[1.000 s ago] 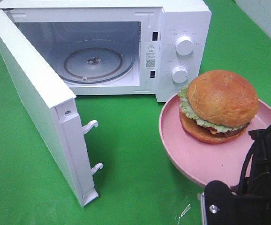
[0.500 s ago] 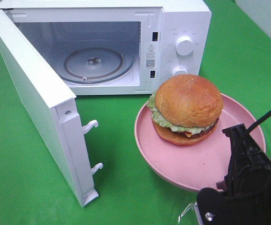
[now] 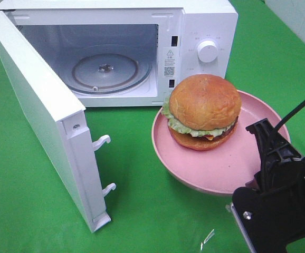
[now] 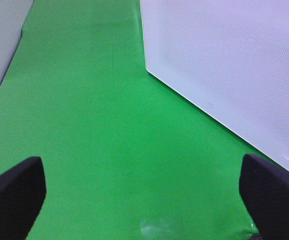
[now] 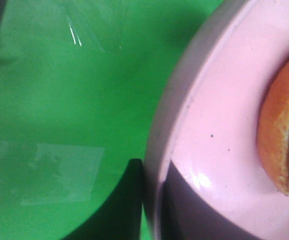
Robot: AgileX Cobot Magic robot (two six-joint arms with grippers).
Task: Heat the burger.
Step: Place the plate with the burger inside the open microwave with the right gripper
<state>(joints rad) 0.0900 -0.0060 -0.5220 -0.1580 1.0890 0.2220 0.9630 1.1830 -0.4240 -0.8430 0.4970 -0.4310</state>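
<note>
The burger [image 3: 204, 110], with glossy brown buns, green lettuce and a dark patty, sits on a pink plate [image 3: 216, 174] held above the green table, just in front of the microwave's control panel. My right gripper [image 3: 254, 184] is shut on the plate's near right rim. In the right wrist view its dark fingers [image 5: 132, 200] pinch the plate [image 5: 219, 125] rim, and the edge of the burger [image 5: 279, 140] shows at the side. My left gripper [image 4: 143, 192] is open over bare green cloth with nothing between its fingers. It does not show in the high view.
The white microwave [image 3: 194, 31] stands at the back with its door [image 3: 41, 116] swung wide to the left and its glass turntable [image 3: 105, 71] bare. One knob [image 3: 207, 51] shows above the burger. In the left wrist view, the door's outer face [image 4: 234, 65] is close by.
The plate with the burger has moved left and slightly back toward the microwave opening, carried by my right gripper. It now hides the lower knob. The left gripper has stayed open.
</note>
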